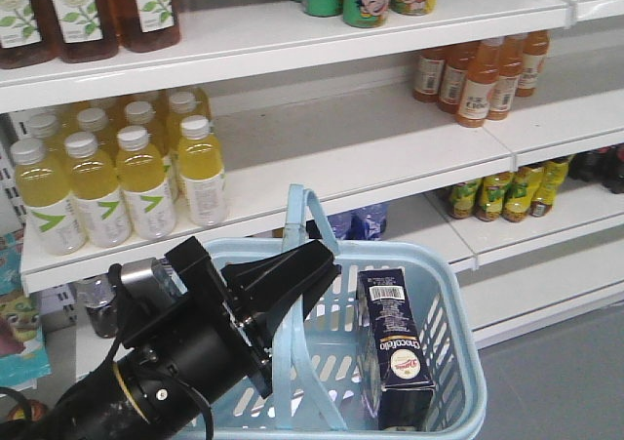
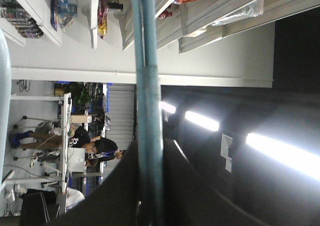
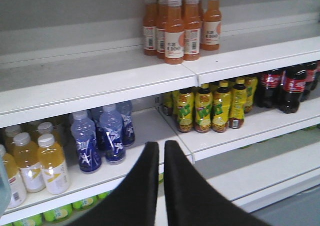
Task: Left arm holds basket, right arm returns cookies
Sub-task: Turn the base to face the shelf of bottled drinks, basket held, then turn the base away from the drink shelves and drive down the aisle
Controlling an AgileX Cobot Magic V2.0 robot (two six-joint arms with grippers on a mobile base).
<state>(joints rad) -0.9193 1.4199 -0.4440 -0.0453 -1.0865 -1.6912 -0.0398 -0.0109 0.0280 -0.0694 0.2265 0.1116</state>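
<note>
Left tool (image 1: 325, 257) grips basket handle (image 1: 292, 211) before white shelves (image 1: 390, 152).

The left arm (image 1: 166, 377) reached up diagonally, and the left gripper (image 1: 314, 262) was closed on the basket handle (image 1: 294, 220). The right gripper (image 3: 161, 147) was closed and held nothing.

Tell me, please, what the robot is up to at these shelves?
The left gripper is clamped on the hoop handle of a pale blue basket, holding it in front of the drink shelves. The dark navy cookie carton stands inside the basket, towards its right side, so it has not yet been put back. The right gripper is empty, fingers close together, facing the shelves.
</note>
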